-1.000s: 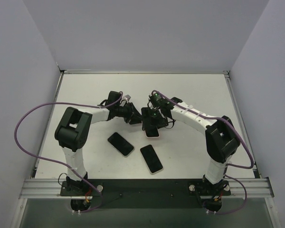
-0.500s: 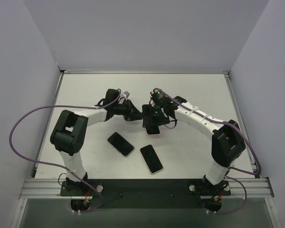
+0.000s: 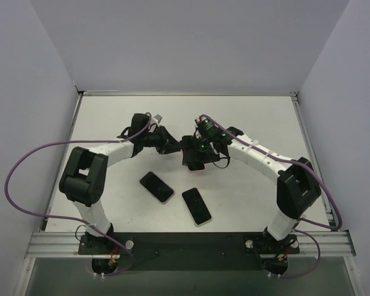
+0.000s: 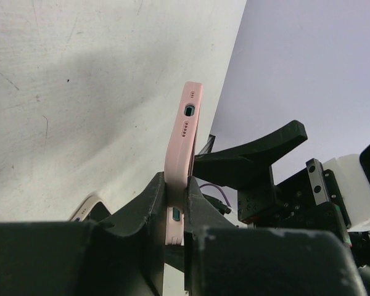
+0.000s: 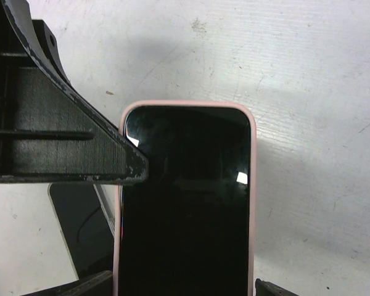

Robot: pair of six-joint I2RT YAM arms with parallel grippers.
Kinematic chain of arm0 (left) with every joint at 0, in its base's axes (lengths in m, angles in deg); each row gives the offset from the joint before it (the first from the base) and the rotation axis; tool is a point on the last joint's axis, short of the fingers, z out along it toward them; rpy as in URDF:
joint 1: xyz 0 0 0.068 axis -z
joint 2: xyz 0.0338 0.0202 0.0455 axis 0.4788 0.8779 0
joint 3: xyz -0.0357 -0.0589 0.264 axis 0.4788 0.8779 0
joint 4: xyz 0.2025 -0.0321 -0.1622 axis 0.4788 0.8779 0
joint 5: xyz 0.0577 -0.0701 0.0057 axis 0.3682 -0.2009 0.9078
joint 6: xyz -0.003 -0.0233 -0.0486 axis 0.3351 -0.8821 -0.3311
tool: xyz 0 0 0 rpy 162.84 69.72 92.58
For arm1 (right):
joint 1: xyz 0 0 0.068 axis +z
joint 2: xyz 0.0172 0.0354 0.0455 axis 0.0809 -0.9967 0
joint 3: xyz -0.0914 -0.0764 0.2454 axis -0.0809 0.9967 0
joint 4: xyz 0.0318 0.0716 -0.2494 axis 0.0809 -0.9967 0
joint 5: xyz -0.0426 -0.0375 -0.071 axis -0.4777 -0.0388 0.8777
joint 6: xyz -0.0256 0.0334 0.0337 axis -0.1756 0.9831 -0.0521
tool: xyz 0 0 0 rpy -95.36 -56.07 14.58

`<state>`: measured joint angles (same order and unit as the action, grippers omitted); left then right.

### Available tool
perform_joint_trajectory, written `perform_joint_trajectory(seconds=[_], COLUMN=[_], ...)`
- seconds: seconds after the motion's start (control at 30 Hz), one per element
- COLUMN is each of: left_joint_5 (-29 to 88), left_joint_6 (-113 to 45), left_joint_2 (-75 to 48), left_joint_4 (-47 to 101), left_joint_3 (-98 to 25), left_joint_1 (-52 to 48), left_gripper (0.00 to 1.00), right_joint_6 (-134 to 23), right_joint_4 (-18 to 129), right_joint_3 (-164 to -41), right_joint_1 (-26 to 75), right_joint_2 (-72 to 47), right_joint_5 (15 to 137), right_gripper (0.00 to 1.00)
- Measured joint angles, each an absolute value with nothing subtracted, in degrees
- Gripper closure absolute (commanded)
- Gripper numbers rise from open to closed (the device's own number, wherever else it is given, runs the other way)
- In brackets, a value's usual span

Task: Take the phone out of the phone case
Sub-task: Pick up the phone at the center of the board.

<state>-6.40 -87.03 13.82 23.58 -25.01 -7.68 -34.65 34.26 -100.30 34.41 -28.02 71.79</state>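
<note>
Plain pale walls (image 3: 185, 43) stood round three sides of your white table (image 3: 265, 123). Your left arm (image 3: 105, 154) bent in from the left and your right arm (image 3: 259, 157) from the right. They met over the middle of the table, a bit closer to the far edge, so the two claws faced each other with one thing between them.

Your left claw (image 4: 176, 185) was clamped tight on the pink phone case (image 4: 180, 142), with one finger on the front and one on the back, close to a long side. I think you held it that way to keep the case steady in the air, up off the table, while the other claw worked on it. Your right claw (image 5: 185, 281) faced the screen, with a fingertip just beside each long side of the case. I could not tell if it was squeezing or only close.

The phone (image 5: 185, 209) sat inside the case, with the pink rim all round its top end, so the job was not done yet. Two other phones (image 3: 156, 187) (image 3: 196, 206) lay flat near the middle of the near edge.
</note>
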Motion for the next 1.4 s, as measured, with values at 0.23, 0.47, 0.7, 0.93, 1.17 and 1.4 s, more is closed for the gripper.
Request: perform_joint_trajectory(seconds=[0.23, 0.47, 0.7, 0.93, 1.17, 1.4], left_joint_5=[-5.3, -4.6, -4.0, -4.2, -3.9, -4.8], left_joint_6=[-86.0, -85.5, -85.0, -86.2, -86.2, -87.5], left_joint_2=[12.1, 11.7, 10.0, 10.2, 11.5, 12.5], left_joint_4=[24.0, 24.6, 24.9, 22.9, 22.4, 21.6], left_joint_3=[-25.0, -24.9, -24.2, -22.6, -22.6, -22.7], left_joint_1=[-8.5, -8.6, -8.5, -6.9, -6.3, -6.4], left_gripper=[1.0, 1.0, 0.23, 0.41, 0.93, 1.0], right_joint_6=[-34.5, -34.7, -34.5, -34.5, -33.9, -32.9], right_joint_4=[34.1, 34.1, 33.6, 32.5, 32.3, 31.3], right_joint_3=[-100.3, -100.3, -100.3, -100.3, -100.4, -100.9], right_joint_1=[34.8, 35.2, 36.0, 36.5, 36.6, 36.2], right_joint_2=[-28.0, -28.0, -28.2, -28.3, -28.3, -28.2], right_joint_5=[71.7, 71.2, 71.7, 71.9, 72.2, 71.8], right_gripper=[0.25, 0.95, 1.0, 1.0, 1.0, 0.22])
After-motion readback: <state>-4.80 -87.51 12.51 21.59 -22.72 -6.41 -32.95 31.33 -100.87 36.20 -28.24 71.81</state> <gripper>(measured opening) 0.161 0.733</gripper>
